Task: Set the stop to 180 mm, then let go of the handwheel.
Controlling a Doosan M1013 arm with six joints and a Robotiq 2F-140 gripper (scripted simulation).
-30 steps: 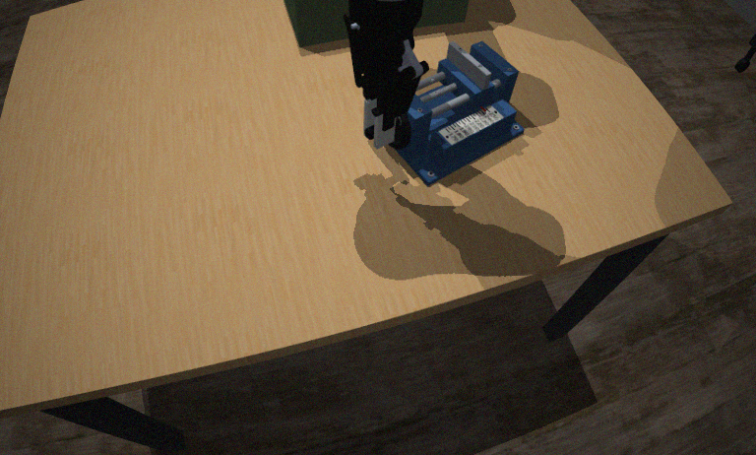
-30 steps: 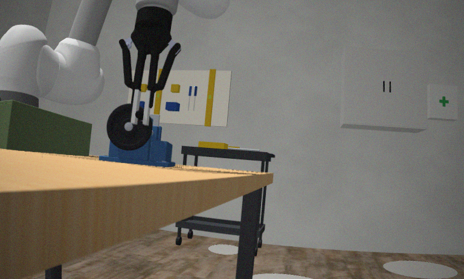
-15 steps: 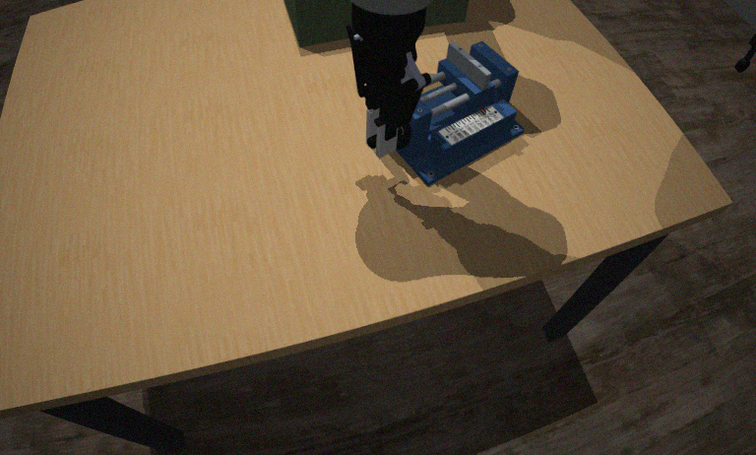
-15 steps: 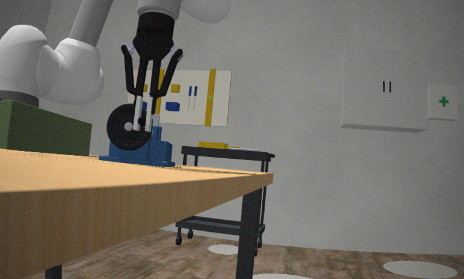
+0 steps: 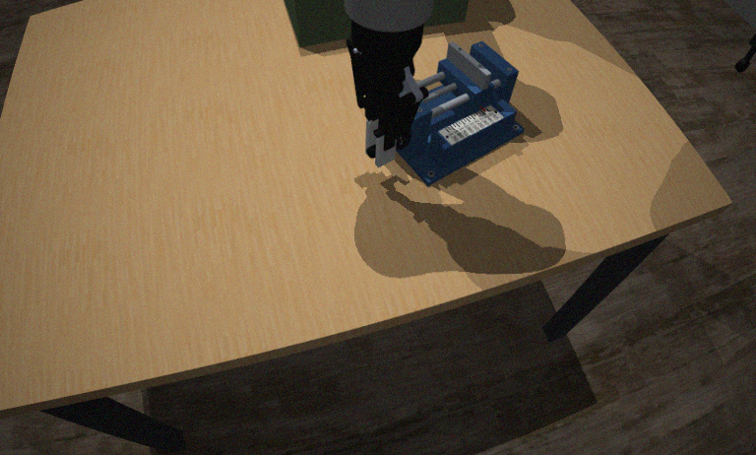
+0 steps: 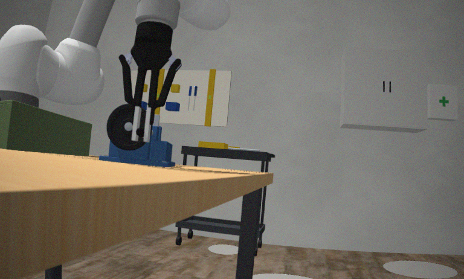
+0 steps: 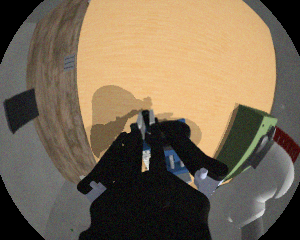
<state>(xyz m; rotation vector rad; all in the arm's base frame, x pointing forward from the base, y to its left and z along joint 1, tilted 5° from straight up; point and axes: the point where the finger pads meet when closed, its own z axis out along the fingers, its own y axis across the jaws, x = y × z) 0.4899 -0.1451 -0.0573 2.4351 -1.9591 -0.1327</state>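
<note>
The blue stop fixture [image 5: 460, 160] [image 6: 161, 153] stands on the table, with a grey upright plate [image 5: 467, 64] and rods on top. Its white scale [image 5: 471, 127] faces the top view; a small red mark [image 5: 483, 110] shows near its far end, but the numbers are too small to read. The black handwheel [image 6: 118, 134] is on the fixture's near end, mostly hidden behind the gripper in the top view. My gripper [image 5: 379, 148] [image 6: 141, 130] [image 7: 147, 115] points down and is shut on the handwheel's crank knob, which sits right of the hub [image 6: 128, 126] and slightly lower in the exterior view.
A green block [image 5: 320, 20] [image 6: 48, 130] [image 7: 238, 142] stands behind the fixture, under the arm's base. The wooden table's front edge [image 5: 334, 329] runs before the fixture. A dark trolley [image 6: 232, 154] stands beyond the table, near the wall.
</note>
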